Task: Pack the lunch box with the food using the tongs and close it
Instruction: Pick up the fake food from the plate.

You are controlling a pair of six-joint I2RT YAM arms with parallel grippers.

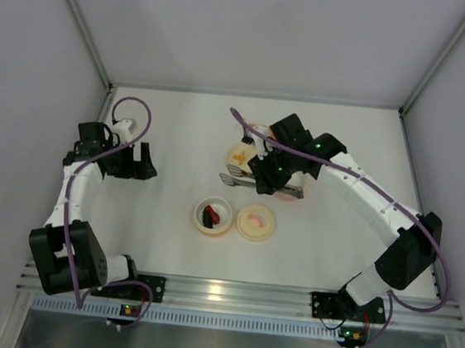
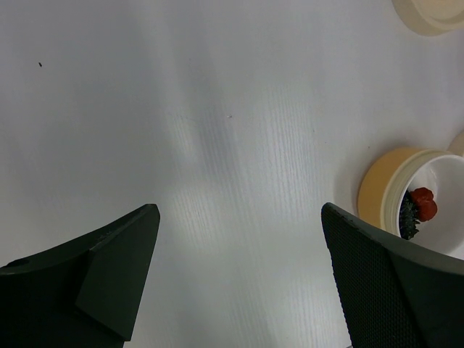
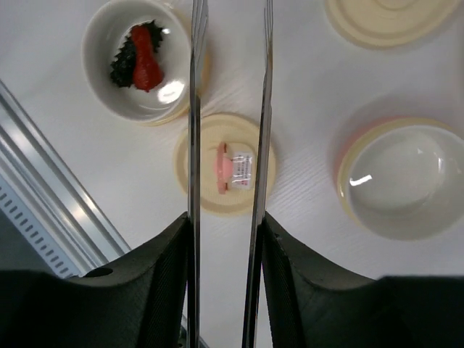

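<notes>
White counter (image 1: 179,127) carries a lunch set taken apart, so the task looks early to midway, by my reading. The right arm reaches over the middle of the counter. Its pincer (image 3: 226,221) is pinching the tongs (image 3: 194,109), a finger pressed against the outside of each thin metal arm. The two arms stand slightly apart with nothing between their tips, as far as the wrist view shows. The left pincer (image 2: 239,210) is spread wide over bare counter, holding nothing.

One cream bowl (image 3: 105,43) sits nearest the arm bases and holds food. A second bowl (image 3: 402,177) beside it is empty. Two round cream lids lie loose: one with a pink motif (image 3: 225,196) just beside the filled bowl, and another (image 3: 388,18) farther off.

In the filled bowl the dark red piece (image 3: 145,61) rests touching the black ridged piece (image 3: 123,65), so two pieces appear packed. I cannot find the orange-brown lump in any view. Placing it, stacking the bowls and fitting the lids remain.
</notes>
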